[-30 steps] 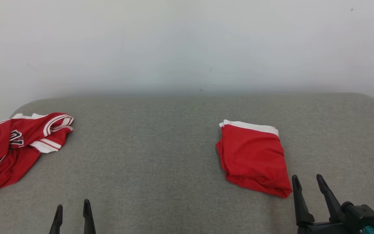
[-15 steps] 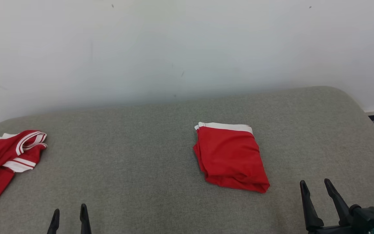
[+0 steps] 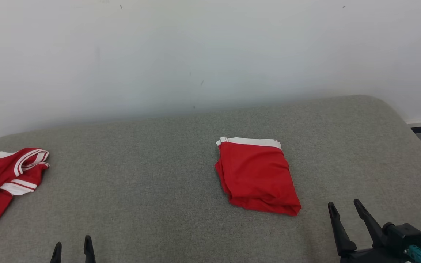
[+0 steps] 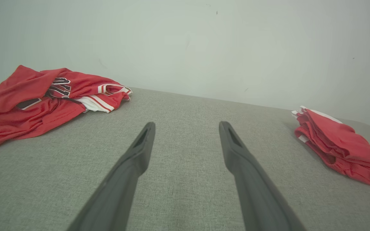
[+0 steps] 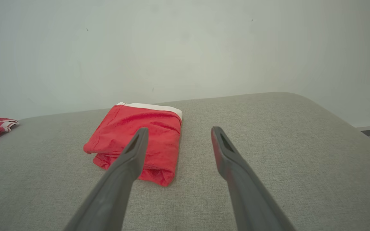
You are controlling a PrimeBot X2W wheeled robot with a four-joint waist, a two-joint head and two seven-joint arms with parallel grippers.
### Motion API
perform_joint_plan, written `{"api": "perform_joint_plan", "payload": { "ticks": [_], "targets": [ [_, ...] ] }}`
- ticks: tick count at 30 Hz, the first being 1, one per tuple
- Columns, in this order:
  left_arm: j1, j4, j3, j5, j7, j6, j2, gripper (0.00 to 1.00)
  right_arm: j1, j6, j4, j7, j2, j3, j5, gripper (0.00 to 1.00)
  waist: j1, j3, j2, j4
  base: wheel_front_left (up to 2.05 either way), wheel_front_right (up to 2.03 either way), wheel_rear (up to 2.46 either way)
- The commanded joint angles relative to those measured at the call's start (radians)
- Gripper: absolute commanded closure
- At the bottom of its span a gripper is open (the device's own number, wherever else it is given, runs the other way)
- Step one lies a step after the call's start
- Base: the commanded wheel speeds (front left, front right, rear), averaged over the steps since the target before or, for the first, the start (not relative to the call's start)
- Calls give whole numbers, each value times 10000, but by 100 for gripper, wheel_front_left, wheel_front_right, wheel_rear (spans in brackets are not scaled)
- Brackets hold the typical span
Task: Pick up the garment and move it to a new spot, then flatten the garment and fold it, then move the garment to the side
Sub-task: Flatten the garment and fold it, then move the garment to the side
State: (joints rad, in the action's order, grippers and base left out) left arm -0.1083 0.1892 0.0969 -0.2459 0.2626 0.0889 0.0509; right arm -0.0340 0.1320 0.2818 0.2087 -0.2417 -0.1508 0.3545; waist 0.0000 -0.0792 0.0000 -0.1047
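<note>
Folded red garment (image 3: 258,175) lies on the grey padded surface (image 3: 141,182), right of centre.
Your left hand (image 3: 72,241) and right hand (image 3: 343,203) both stand spread, gripping nothing; the right is near the garment, and a crumpled red jersey (image 3: 2,175) lies far left.

The folded garment (image 3: 258,175) is lying right of centre on what may be a bed (image 3: 152,175), the crumpled jersey (image 3: 2,179) is lying far left, and a wall (image 3: 210,54) is standing behind.

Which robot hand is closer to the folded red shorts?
Right. The right gripper sits just past the shorts at their near right corner; the left gripper is far to their left, nearer the jersey.
</note>
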Motion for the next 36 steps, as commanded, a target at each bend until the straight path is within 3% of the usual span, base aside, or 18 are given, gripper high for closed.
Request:
{"api": "perform_joint_plan", "payload": {
  "ticks": [1, 36],
  "targets": [
    [52, 30, 58, -9, 31, 20, -11, 0, -111, -22, 101, 69, -75, -75, 64, 0, 0, 11, 0, 29, 0, 0, 0],
    [16, -50, 12, 110, 31, 48, -11, 0, -559, -22, 773, 180, 12, -542, 550, 0, 0, 168, 0, 298, 0, 0, 0]
  ]
}}
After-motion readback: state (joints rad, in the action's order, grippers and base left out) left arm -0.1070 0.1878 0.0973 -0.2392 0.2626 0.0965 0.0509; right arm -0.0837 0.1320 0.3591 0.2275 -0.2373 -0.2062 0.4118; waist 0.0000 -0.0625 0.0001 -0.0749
